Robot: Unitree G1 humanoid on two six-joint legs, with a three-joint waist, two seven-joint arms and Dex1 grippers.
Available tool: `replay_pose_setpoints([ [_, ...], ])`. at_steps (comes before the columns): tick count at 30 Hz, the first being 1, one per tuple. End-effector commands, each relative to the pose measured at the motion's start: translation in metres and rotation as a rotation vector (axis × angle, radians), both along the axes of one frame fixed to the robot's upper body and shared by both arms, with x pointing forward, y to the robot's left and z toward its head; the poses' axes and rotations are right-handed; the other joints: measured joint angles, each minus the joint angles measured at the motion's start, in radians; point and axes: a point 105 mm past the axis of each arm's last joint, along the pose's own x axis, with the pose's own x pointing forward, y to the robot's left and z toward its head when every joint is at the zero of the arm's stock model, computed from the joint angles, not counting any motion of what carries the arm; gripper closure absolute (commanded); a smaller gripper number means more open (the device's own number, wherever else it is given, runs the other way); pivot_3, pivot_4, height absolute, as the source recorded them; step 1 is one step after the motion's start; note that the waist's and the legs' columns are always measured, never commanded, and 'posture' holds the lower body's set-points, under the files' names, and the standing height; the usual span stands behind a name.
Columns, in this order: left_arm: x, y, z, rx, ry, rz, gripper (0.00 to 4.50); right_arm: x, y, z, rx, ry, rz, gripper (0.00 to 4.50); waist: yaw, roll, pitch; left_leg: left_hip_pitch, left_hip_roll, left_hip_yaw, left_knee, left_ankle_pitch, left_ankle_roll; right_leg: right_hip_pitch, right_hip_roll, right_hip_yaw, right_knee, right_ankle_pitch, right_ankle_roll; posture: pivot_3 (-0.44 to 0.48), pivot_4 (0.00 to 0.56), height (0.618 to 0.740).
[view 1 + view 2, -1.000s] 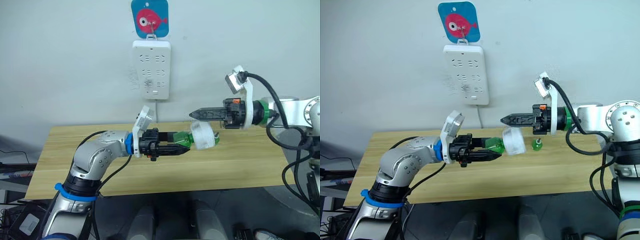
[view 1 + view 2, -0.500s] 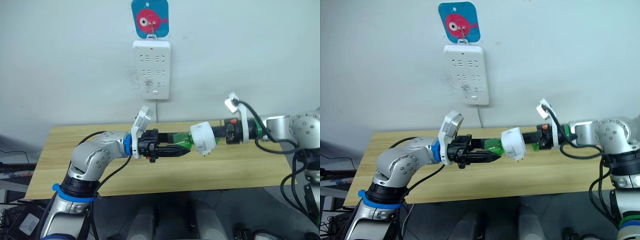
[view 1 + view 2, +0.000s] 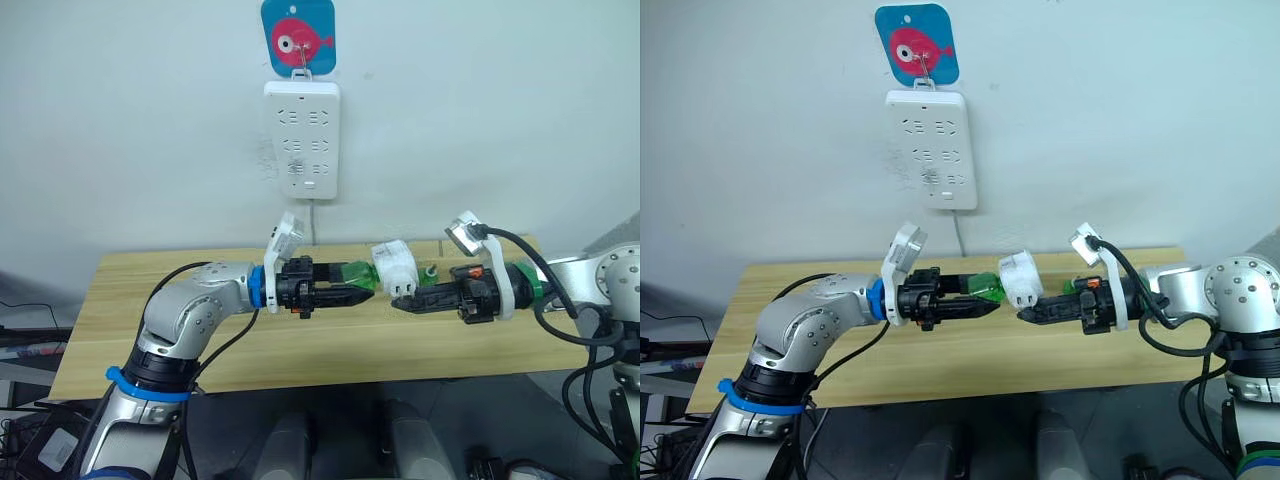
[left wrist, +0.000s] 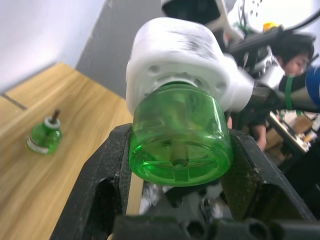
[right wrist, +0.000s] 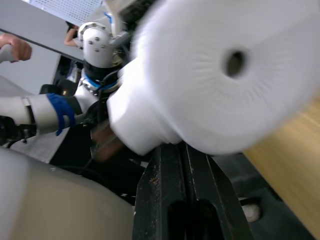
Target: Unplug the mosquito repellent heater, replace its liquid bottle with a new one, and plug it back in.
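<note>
Separating heater from its green bottle, held above the desk's middle

Eye views: the left gripper (image 3: pixel 345 296) has its jaws clamped on the green bottle (image 3: pixel 360 275), screwed into the mosquito repellent heater (image 3: pixel 394 268); it should hold firm while the heater is twisted. The right gripper (image 3: pixel 405 305), jaws closed and empty, now sits below the heater, lower than before. Left wrist view: another bottle (image 4: pixel 45 137) stands on the desk (image 4: pixel 30 210). Right wrist view: closed jaws lie under the heater.

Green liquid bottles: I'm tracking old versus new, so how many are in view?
2: one green translucent plastic bottle in the left gripper, attached to the white heater; one small green bottle upright on the wooden table.
</note>
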Motion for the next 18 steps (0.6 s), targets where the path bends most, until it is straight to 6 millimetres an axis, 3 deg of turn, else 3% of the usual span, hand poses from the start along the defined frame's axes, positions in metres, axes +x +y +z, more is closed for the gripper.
replay_pose_setpoints([
  [1, -0.011, -0.006, 0.005, -0.003, -0.047, -0.075, 2.28, 0.005, 0.001, 0.018, 0.084, -0.024, -0.03, 4.45, 0.0, 0.0, 0.0, 0.0, 0.0, 0.0, 0.0, 0.0, 0.0, 0.0, 0.0, 0.0, 0.0, 0.0, 0.0, -0.128, 0.258, 0.74],
  [9, -0.019, -0.004, 0.001, 0.027, -0.047, -0.125, 2.28, 0.015, 0.003, 0.035, 0.183, 0.039, -0.096, 4.45, -0.001, 0.0, 0.0, 0.0, 0.0, 0.0, 0.0, 0.0, 0.0, 0.0, 0.0, 0.0, 0.0, 0.0, 0.0, -0.133, 0.255, 0.74],
  [18, -0.011, -0.005, 0.011, -0.024, -0.04, -0.093, 2.28, -0.015, 0.006, 0.031, 0.098, 0.024, 0.032, 4.45, -0.001, 0.0, 0.0, 0.0, 0.0, 0.0, 0.0, 0.0, 0.0, 0.0, 0.0, 0.0, -0.001, 0.0, 0.0, -0.127, 0.247, 0.74],
])
